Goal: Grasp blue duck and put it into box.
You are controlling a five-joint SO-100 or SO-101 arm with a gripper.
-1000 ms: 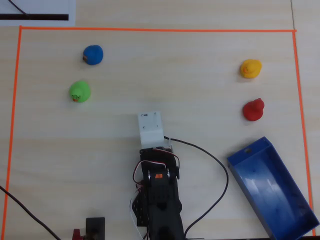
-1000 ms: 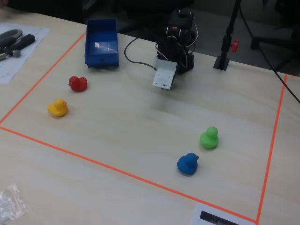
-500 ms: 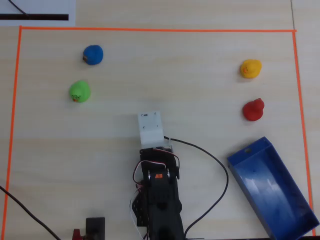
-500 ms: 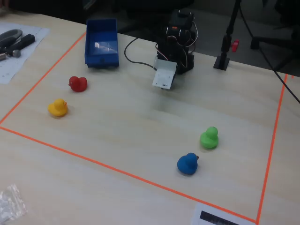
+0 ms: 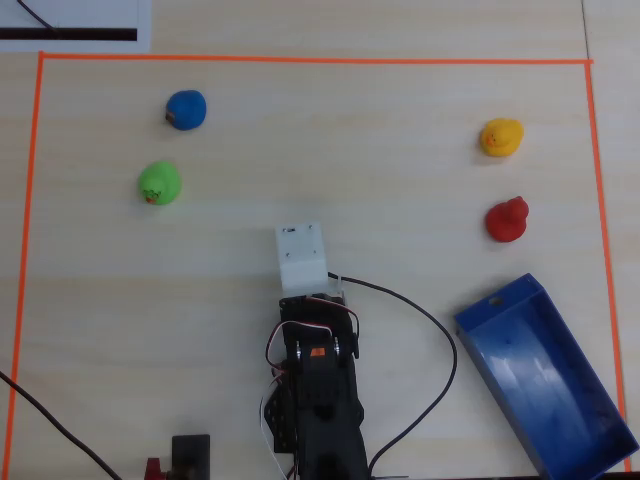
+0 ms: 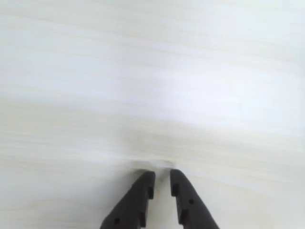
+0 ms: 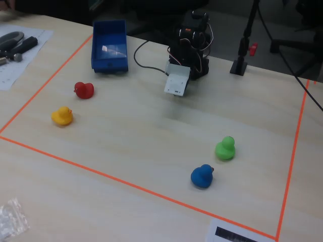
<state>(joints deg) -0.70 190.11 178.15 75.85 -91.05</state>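
The blue duck [image 5: 186,109] sits at the upper left of the overhead view; in the fixed view [image 7: 202,176] it is near the front, right of centre. The dark-blue box [image 5: 540,390] lies slanted at the lower right of the overhead view and at the back left of the fixed view [image 7: 108,65]; it holds nothing. My gripper [image 6: 162,175] hangs over bare table in the wrist view, its black fingers almost together with nothing between them. In the overhead view it is hidden under the white wrist block [image 5: 303,258], far from duck and box.
A green duck [image 5: 159,183] sits just below the blue one. A yellow duck [image 5: 501,137] and a red duck [image 5: 507,220] sit at the right, above the box. Orange tape [image 5: 300,59] frames the work area. A black cable [image 5: 440,340] loops beside the arm.
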